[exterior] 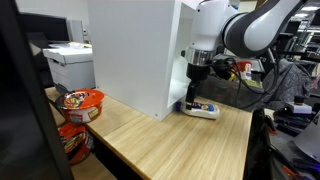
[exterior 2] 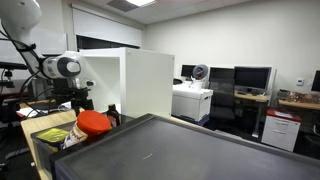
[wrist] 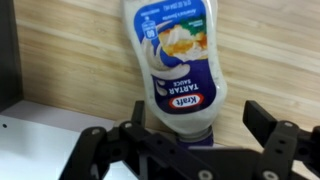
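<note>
Your gripper [exterior: 197, 88] hangs over the tartar sauce bottle [exterior: 203, 109], jaws spread wide.
In the wrist view the bottle lies flat on the wooden table [wrist: 60, 60], running from centre to 12 o'clock. Its near end sits between your 2 fingers [wrist: 92, 150], which hold nothing. In an exterior view, the white box [exterior: 140, 55] stands just beside it at 9 o'clock.

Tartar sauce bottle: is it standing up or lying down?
Lying down. The tartar sauce bottle lies flat on the wooden table, label facing up; in an exterior view it lies long and low under the gripper.
</note>
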Controlling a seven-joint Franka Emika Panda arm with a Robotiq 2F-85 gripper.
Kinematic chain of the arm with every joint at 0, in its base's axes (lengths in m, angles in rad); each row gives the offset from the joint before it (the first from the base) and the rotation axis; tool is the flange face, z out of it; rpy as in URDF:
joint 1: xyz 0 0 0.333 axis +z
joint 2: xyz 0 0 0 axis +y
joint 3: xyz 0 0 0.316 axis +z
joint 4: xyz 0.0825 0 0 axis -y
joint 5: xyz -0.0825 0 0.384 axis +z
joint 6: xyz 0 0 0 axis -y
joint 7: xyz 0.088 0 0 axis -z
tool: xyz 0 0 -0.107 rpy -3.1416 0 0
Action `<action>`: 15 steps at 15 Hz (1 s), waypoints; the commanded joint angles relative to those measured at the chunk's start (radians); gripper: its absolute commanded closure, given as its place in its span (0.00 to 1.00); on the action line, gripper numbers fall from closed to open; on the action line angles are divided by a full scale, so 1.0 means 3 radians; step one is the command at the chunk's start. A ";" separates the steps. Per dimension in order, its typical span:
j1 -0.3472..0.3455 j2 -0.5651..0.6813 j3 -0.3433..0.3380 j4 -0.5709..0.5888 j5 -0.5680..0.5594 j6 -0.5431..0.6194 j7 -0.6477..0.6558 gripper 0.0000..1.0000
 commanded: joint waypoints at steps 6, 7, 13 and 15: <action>0.0144 0.0203 -0.0144 -0.0046 -0.0389 0.0222 0.0322 0.00; 0.0156 0.0224 -0.0154 -0.0044 -0.0395 0.0227 0.0329 0.00; 0.0243 0.0296 -0.0246 -0.0040 -0.0491 0.0257 0.0412 0.00; 0.0261 0.0301 -0.0264 -0.0044 -0.0482 0.0248 0.0403 0.00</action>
